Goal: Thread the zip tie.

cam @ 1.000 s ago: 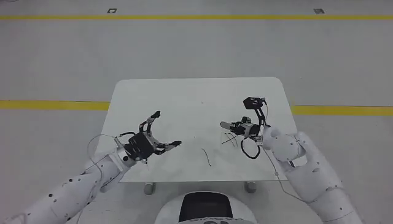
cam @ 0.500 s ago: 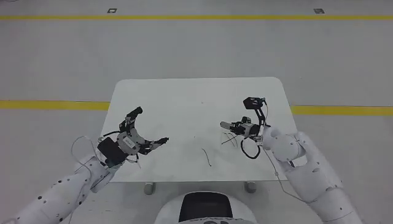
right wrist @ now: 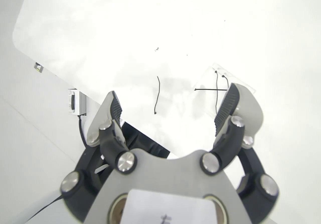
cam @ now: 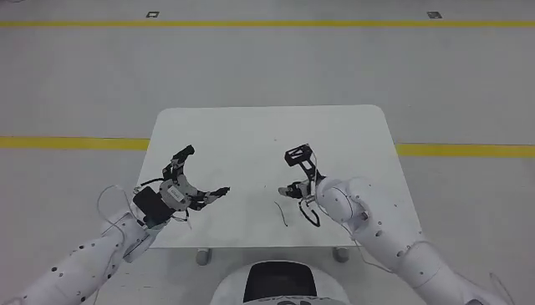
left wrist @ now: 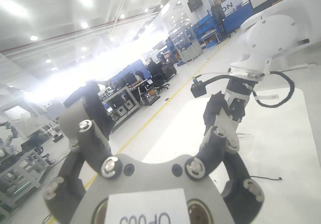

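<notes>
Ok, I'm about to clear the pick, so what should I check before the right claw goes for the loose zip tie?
1. Right claw open, nothing held: ok.
2. Left claw open, nothing held: ok.
3. Loose zip tie flat on the table, alone: ok.
4. Tie ahead of the gap between the right claw's fingers: ok.
5. Claw's height over the table: cannot tell.
6. Spare zip ties away from the claw: not ok, they seem to lie by one finger.

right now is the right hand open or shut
Open. The right hand has its fingers wide apart, nothing gripped; a zip tie lies on the table beyond them.
</notes>
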`<action>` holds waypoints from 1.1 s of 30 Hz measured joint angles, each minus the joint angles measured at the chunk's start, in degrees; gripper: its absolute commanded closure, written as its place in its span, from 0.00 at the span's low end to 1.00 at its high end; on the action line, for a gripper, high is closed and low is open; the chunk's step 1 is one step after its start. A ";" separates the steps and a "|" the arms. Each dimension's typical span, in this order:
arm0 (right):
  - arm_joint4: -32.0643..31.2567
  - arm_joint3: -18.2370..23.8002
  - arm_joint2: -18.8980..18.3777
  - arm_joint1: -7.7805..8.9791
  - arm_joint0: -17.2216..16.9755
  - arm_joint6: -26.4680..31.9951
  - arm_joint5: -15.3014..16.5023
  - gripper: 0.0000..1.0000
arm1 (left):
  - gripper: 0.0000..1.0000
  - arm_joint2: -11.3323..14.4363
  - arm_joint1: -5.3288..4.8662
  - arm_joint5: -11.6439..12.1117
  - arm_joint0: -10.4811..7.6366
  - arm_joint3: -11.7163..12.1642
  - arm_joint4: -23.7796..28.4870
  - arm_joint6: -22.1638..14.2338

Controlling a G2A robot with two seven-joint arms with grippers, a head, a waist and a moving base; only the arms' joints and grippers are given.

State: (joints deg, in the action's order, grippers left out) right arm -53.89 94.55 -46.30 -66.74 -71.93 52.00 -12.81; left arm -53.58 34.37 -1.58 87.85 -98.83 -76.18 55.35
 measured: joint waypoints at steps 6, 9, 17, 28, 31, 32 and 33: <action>-0.20 -0.27 0.42 -0.10 0.21 0.02 0.01 0.00 | 0.00 0.00 0.00 0.00 0.00 0.00 0.00 0.00; -0.20 -0.27 0.42 -0.10 0.21 0.02 0.01 0.00 | 0.00 0.00 0.00 0.00 0.00 0.00 0.00 0.00; -7.75 -2.30 7.87 -2.10 3.37 6.35 -1.65 0.00 | 0.00 0.00 0.00 0.00 0.00 0.00 0.00 0.00; -4.91 -13.24 15.76 -7.83 10.04 8.53 -4.45 0.00 | 0.00 0.00 0.00 0.00 0.00 0.00 0.00 0.00; -3.38 -16.10 16.80 -9.24 10.99 8.01 -5.15 0.00 | 0.00 0.00 0.00 0.00 0.00 0.00 0.00 0.00; -2.94 -17.01 17.05 -9.65 11.22 7.67 -5.41 0.00 | 0.00 0.00 0.00 0.00 0.00 0.00 0.00 0.00; -2.47 -18.24 17.37 -10.18 11.46 7.11 -5.89 0.00 | 0.00 0.00 0.00 0.00 0.00 0.00 0.00 0.00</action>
State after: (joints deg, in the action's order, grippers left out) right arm -56.36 76.31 -28.93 -76.92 -60.47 59.11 -18.69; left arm -53.58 34.37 -1.58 87.85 -98.83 -76.18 55.35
